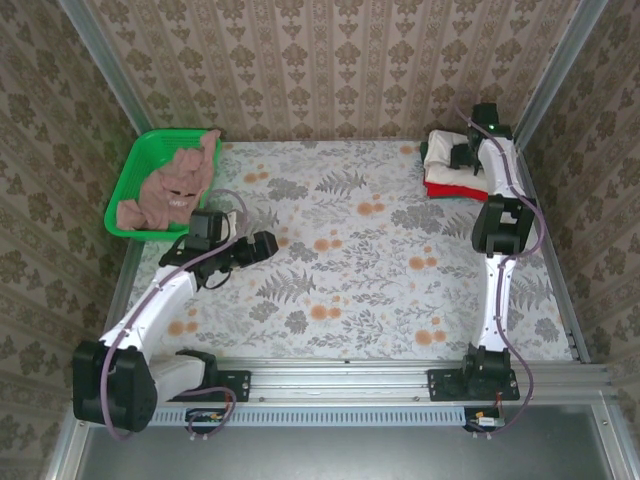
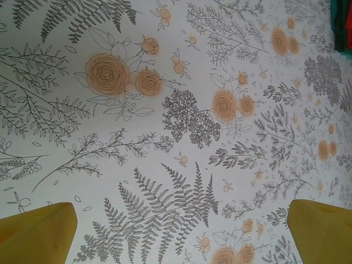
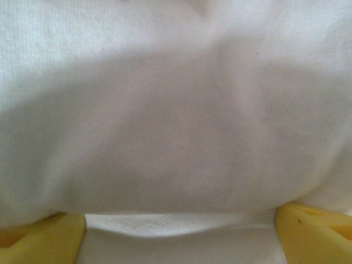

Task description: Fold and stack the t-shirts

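Cream t-shirt (image 3: 176, 110) smothers the released right pincer (image 3: 179, 234) (red t-shirt (image 1: 452, 191) beneath mostly hidden); left pincer (image 2: 179, 231) released.

The left arm (image 1: 160, 295) is bent with its elbow high and reaches forward. The left gripper (image 1: 262, 245) has its jaws spread wide, with the yellow pads (image 2: 38, 231) far apart. The right arm (image 1: 497, 290) is stretched far ahead. The right gripper (image 1: 462, 157) points downward, its jaws also wide.
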Tool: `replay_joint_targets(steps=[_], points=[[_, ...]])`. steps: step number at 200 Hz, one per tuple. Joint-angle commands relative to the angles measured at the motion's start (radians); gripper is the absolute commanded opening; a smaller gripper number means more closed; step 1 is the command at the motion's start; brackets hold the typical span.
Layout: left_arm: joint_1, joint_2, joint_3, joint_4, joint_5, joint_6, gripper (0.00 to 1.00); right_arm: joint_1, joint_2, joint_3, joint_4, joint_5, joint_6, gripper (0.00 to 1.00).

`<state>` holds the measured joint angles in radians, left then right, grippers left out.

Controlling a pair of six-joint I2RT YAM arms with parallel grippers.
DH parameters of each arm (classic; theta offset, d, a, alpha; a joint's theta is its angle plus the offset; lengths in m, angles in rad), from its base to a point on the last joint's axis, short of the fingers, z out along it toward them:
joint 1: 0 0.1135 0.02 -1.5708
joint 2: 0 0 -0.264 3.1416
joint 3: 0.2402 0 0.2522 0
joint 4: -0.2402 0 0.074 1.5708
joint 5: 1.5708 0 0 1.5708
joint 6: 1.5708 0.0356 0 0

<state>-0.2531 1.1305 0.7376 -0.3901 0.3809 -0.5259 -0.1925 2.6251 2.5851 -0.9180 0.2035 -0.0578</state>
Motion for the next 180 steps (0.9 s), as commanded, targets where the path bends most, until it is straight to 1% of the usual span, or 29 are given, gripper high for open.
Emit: replay_joint_targets(steps=[1,15,25,57,76,88,97,110,121,128,149,170,180], points=[[0.009,-0.021,0.012,-0.026,-0.011,0.03,1.0,-0.013,-0.013,0.036,-0.081,0.022,-0.032,0.93],[0.009,-0.024,0.021,-0.031,-0.006,0.03,1.0,-0.01,-0.086,0.017,-0.085,0.005,-0.011,0.95],[0.01,-0.03,0.022,-0.033,0.001,0.028,1.0,-0.007,-0.147,-0.021,-0.076,-0.011,0.002,1.0],[0.009,-0.074,0.007,-0.05,-0.003,0.026,1.0,0.008,-0.33,-0.192,-0.022,-0.058,0.033,1.0],[0.011,-0.107,-0.008,-0.053,-0.007,0.022,1.0,0.021,-0.414,-0.335,0.03,-0.052,0.055,0.99],[0.009,-0.123,-0.015,-0.056,-0.007,0.02,1.0,0.024,-0.464,-0.455,0.088,-0.069,0.074,0.97],[0.01,-0.129,-0.017,-0.062,-0.009,0.023,1.0,0.023,-0.495,-0.533,0.129,-0.091,0.093,0.93],[0.012,-0.135,-0.017,-0.07,-0.011,0.027,1.0,0.024,-0.519,-0.638,0.181,-0.132,0.113,0.82],[0.014,-0.135,-0.015,-0.076,-0.007,0.032,1.0,0.024,-0.521,-0.689,0.203,-0.148,0.128,0.69],[0.014,-0.136,-0.015,-0.08,-0.007,0.033,1.0,0.024,-0.514,-0.707,0.208,-0.15,0.135,0.65],[0.016,-0.146,-0.016,-0.087,-0.006,0.037,1.0,0.024,-0.481,-0.7,0.194,-0.151,0.144,0.64],[0.018,-0.155,-0.022,-0.096,-0.011,0.04,1.0,0.024,-0.449,-0.63,0.129,-0.153,0.148,0.65],[0.019,-0.16,-0.025,-0.098,-0.011,0.039,1.0,0.024,-0.448,-0.605,0.103,-0.154,0.15,0.67]])
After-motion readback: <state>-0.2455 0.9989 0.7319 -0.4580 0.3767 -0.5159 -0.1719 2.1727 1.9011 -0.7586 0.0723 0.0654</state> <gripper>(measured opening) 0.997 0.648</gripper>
